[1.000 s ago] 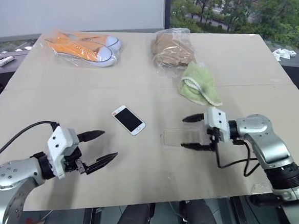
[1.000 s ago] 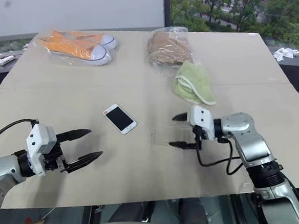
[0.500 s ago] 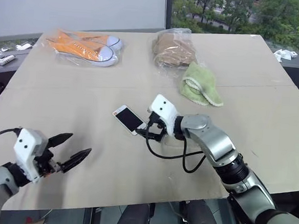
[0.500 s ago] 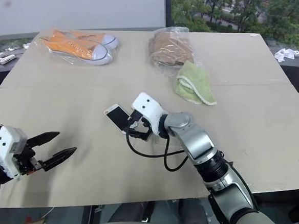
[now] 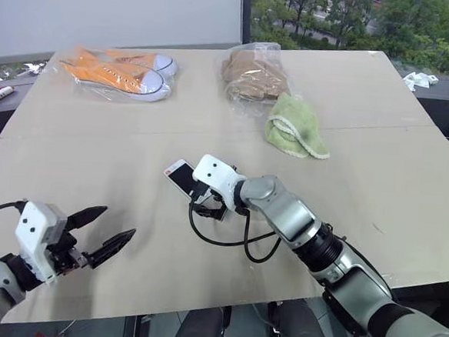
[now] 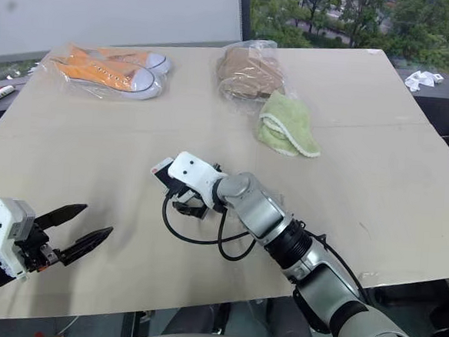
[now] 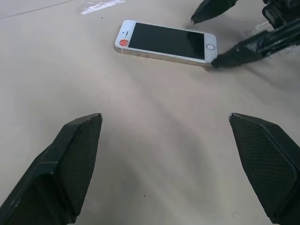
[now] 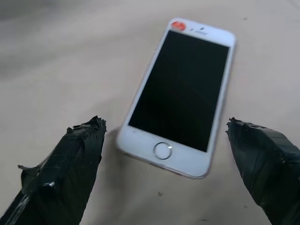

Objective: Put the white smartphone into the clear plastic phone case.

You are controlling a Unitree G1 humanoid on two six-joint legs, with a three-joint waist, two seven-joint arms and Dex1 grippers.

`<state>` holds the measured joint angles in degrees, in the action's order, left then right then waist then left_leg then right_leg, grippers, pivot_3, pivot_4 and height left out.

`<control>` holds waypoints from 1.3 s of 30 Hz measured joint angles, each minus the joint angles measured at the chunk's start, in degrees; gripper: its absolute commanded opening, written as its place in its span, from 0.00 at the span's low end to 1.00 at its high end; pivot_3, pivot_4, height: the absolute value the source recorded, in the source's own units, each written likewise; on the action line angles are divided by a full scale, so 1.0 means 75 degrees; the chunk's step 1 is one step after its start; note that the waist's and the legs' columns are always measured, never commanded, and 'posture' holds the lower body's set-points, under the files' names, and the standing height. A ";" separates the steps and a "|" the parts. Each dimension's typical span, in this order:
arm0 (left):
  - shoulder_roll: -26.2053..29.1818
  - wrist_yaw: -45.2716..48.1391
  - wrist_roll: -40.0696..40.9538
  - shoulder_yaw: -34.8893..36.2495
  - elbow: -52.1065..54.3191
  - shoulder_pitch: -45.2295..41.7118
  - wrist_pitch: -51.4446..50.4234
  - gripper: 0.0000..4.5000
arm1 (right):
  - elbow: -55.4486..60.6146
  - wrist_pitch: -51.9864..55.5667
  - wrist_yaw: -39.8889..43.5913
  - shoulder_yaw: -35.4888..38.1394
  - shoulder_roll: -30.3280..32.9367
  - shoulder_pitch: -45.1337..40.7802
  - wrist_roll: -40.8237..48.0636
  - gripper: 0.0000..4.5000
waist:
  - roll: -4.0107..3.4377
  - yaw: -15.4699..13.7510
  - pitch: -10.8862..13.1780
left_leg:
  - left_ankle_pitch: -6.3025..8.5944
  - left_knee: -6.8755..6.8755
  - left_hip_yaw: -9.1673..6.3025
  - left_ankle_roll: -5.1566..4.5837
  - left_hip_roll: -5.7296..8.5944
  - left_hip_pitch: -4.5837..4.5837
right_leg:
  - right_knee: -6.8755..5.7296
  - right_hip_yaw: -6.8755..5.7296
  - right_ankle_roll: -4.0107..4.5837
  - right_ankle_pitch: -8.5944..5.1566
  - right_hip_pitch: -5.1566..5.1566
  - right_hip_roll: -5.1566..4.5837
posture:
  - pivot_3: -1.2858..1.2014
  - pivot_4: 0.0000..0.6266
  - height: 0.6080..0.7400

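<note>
Left eye view: the white smartphone point(image 5: 181, 176) lies flat, screen up, near the middle of the table point(image 5: 378, 171), its near end hidden behind the white wrist block of the right arm. The right gripper point(image 5: 206, 206) reaches across from the table's right side, its black fingers spread apart at the phone's near end and closed on nothing. The left gripper point(image 5: 103, 232) hangs over the near left corner of the table, well apart from the phone, its two fingers also spread and empty. Along the far edge sit a pair of orange sneakers point(image 5: 117, 70) in a clear bag towards the far left corner, and a bagged tan bundle point(image 5: 254, 72) near the middle of that edge, with a green cloth point(image 5: 295, 129) just in front of it. Right eye view: the same layout, with the phone's far corner point(image 6: 161, 167) showing past the right arm's wrist block. Left wrist view: the phone point(image 7: 165, 43) lies on the bare tabletop with its red mark at one end and the round home button at the other; one black fingertip of the right gripper is in front of the corner by the home button, the other stands just beyond the phone's far long edge. The left gripper's own fingers point(image 7: 70, 164) stand wide apart. Right wrist view: the phone point(image 8: 183, 93) lies straight ahead between the two spread fingers point(image 8: 70, 164), home-button end nearest, neither finger pressing its sides. I cannot make out the clear plastic phone case in any of these views.
</note>
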<state>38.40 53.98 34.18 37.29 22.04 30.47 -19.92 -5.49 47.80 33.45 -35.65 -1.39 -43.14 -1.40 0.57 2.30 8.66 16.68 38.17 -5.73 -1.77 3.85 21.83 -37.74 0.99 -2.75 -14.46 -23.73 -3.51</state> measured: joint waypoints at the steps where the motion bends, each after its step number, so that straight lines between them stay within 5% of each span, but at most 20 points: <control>1: 0.0000 0.0018 -0.0001 0.0011 -0.0028 0.0010 0.0007 1.00 | -0.0034 0.0043 0.0055 -0.0009 -0.0015 -0.0040 0.0002 1.00 | -0.0002 0.0003 0.0001 | 0.0000 0.0000 0.0000 0.0000 0.0000 0.0000 | 0.0000 0.0000 0.0000 0.0000 0.0000 0.0000 | 0.52 0.24 1.00; 16: -0.0015 0.0174 -0.0047 0.0030 -0.0309 -0.0123 0.0221 1.00 | -0.0833 0.1034 -0.0354 0.0085 -0.0634 -0.0606 -0.0217 1.00 | -0.0006 0.0020 0.0001 | -0.0004 -0.0007 0.0000 0.0008 -0.0001 -0.0015 | -0.0015 0.0003 0.0004 0.0001 0.0002 0.0002 | 0.52 0.24 1.00; 20: -0.0042 0.0087 -0.0044 0.0023 -0.0196 -0.0128 0.0195 1.00 | -0.1050 0.1039 -0.0517 0.0235 -0.0717 -0.0679 -0.0217 0.65 | -0.0006 0.0018 0.0000 | -0.0006 -0.0011 -0.0003 0.0012 -0.0001 -0.0018 | -0.0017 0.0000 0.0009 0.0004 0.0002 0.0002 | 0.52 0.24 1.00; 29: -0.0041 -0.0093 -0.0026 -0.0005 0.0078 -0.0153 -0.0054 1.00 | -0.1253 0.0913 -0.0706 0.0550 -0.0749 -0.0787 -0.0186 0.64 | 0.0002 -0.0013 -0.0006 | -0.0006 -0.0011 -0.0007 0.0012 0.0001 -0.0015 | -0.0015 -0.0005 0.0010 0.0005 0.0004 0.0000 | 0.52 0.24 1.00; 39: 0.0036 -0.0398 0.0124 -0.0241 0.0539 -0.0552 -0.0539 1.00 | -0.0720 0.0135 -0.0036 0.0644 0.0389 -0.0692 -0.0165 0.64 | 0.0004 0.0025 -0.0002 | -0.0006 -0.0018 -0.0008 0.0012 -0.0001 0.0003 | 0.0000 -0.0005 0.0009 0.0005 -0.0013 0.0003 | 0.52 0.24 1.00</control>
<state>38.67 51.00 35.12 35.48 26.08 26.32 -23.97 -10.89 48.81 33.18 -30.82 1.52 -48.33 -2.64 0.60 2.49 8.64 16.63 38.04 -5.79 -1.67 3.84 21.85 -37.74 0.95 -2.68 -14.43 -23.83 -3.49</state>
